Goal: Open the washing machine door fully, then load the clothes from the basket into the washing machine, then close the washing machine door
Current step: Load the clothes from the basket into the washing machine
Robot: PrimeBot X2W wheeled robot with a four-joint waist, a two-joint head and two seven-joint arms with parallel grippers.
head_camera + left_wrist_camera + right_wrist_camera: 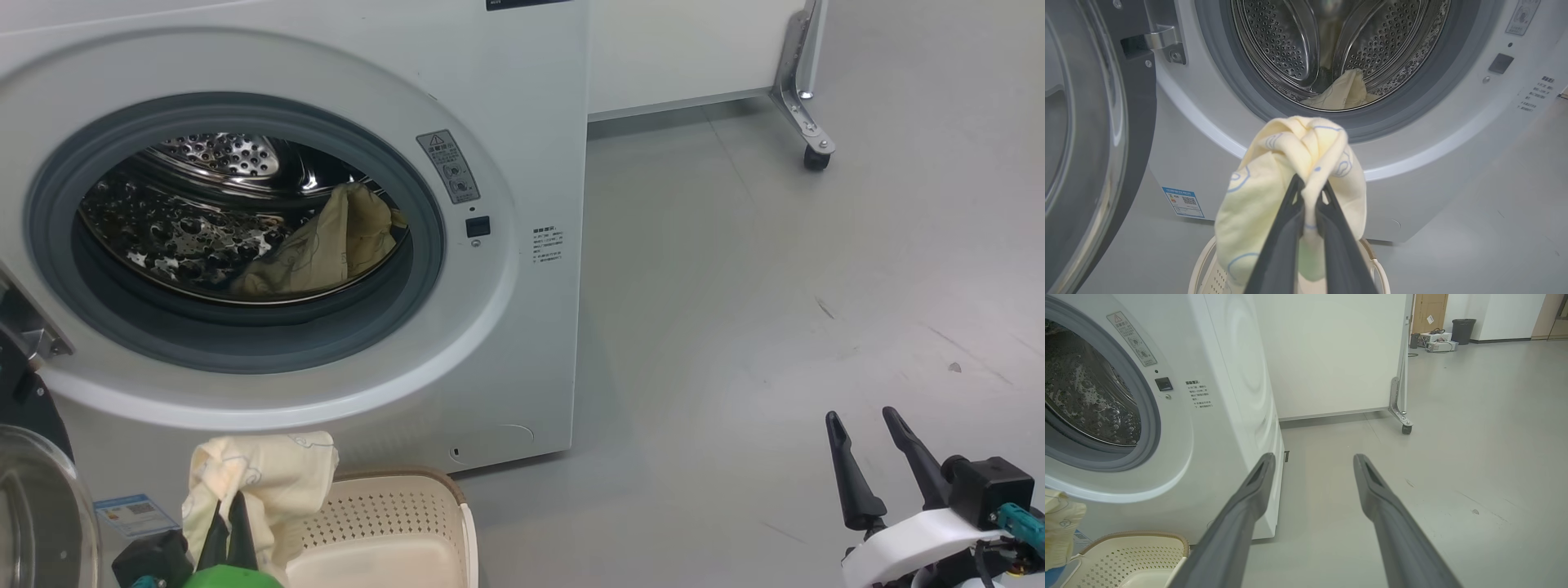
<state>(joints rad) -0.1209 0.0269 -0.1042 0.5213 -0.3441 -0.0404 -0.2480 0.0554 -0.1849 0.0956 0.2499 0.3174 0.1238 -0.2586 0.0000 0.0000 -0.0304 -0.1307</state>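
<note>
Head view, left pincer [229,508] — pinching clothes [273,472]

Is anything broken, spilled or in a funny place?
Nothing looks broken or spilled. One cream garment lies in the white washing machine's steel drum; another garment hangs from the left gripper above the cream perforated basket.

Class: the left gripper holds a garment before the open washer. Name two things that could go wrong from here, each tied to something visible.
1. The cream, blue-outlined soft garment bunches loosely around the shut left gripper; trailing folds might snag on the grey rubber seal and be trapped when the door closes.
2. The round, black-rimmed glass door stands open close on that view's left; a wide swing of the arm could knock it.
</note>
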